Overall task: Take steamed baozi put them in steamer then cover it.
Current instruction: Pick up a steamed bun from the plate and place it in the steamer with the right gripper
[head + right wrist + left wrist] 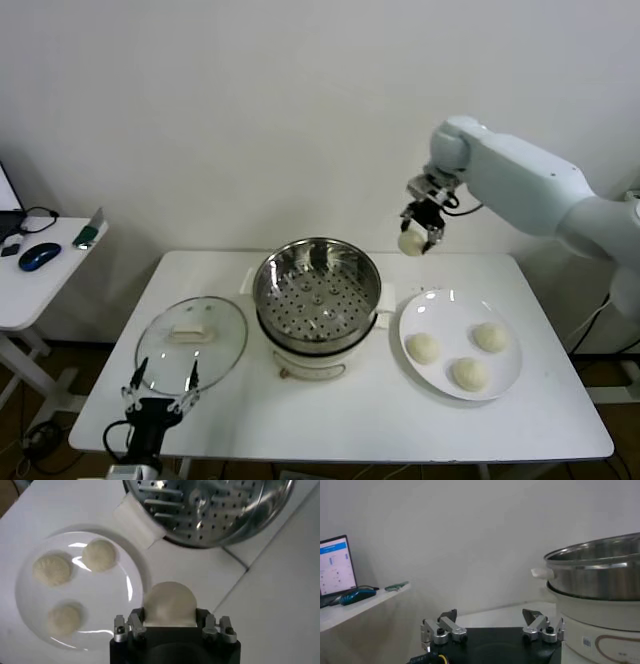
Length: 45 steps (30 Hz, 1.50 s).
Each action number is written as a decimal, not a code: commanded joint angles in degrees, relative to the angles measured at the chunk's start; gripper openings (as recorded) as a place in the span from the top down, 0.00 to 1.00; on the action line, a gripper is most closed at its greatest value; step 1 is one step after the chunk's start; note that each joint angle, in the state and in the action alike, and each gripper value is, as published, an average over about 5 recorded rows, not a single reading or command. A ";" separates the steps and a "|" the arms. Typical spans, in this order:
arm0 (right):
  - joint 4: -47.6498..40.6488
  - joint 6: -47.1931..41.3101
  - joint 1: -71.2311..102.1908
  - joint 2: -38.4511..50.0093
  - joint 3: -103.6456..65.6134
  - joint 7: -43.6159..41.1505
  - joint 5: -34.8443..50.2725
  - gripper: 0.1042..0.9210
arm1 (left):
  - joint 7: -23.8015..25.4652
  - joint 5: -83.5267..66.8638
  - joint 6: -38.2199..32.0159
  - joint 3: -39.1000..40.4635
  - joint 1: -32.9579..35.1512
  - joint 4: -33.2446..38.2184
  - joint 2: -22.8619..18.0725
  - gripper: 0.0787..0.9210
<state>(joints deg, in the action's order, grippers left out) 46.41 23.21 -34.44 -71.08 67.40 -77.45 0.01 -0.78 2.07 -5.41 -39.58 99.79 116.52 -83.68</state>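
Progress stands early: right gripper (pixel 419 232) clenched on one baozi (pixel 410 242) above the table's far right, three baozi (pixel 468 372) on the plate (pixel 507 388), steamer (pixel 316 290) empty, cover (pixel 190 337) off at left, left gripper (pixel 160 385) released near it.

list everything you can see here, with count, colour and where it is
buns on plate: three, cream-white, on the plate, right of the steamer
held bun: one, cream-white, in the right gripper, in the air behind the plate
plate: one, white, on the table's right side
steamer: one, shiny steel pot on a cream base, table centre, perforated tray empty
lid: one, clear glass with cream handle, flat on the table left of the steamer
table: one, white
side table: one, white, far left, with a blue mouse
left gripper: open, low at the table's front left, by the lid
right gripper: shut on the held bun
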 commanded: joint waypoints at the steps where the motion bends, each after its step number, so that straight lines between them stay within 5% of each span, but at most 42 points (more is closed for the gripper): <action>1: 2.56 9.36 -2.68 -9.76 0.01 -0.30 -7.99 0.33 | 0.00 -0.20 -0.07 0.02 0.31 -0.10 0.43 0.12; 19: -2.28 17.08 12.41 -19.44 -8.13 6.01 -34.12 0.33 | 0.09 -1.61 0.14 -0.90 0.33 0.18 1.54 0.12; 37: -4.84 17.53 16.79 -20.74 -8.45 7.97 -38.07 0.32 | 0.09 -0.87 0.25 -0.37 -0.13 -0.01 0.77 0.12; 45: -4.26 17.13 16.38 -20.38 -8.75 8.03 -37.04 0.13 | 0.06 -0.90 0.30 -0.52 -0.05 0.10 0.81 0.12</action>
<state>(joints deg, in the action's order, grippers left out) 42.22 40.18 -18.80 -91.03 59.02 -69.75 -36.04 -0.71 1.10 -5.15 -40.13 99.72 116.55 -82.83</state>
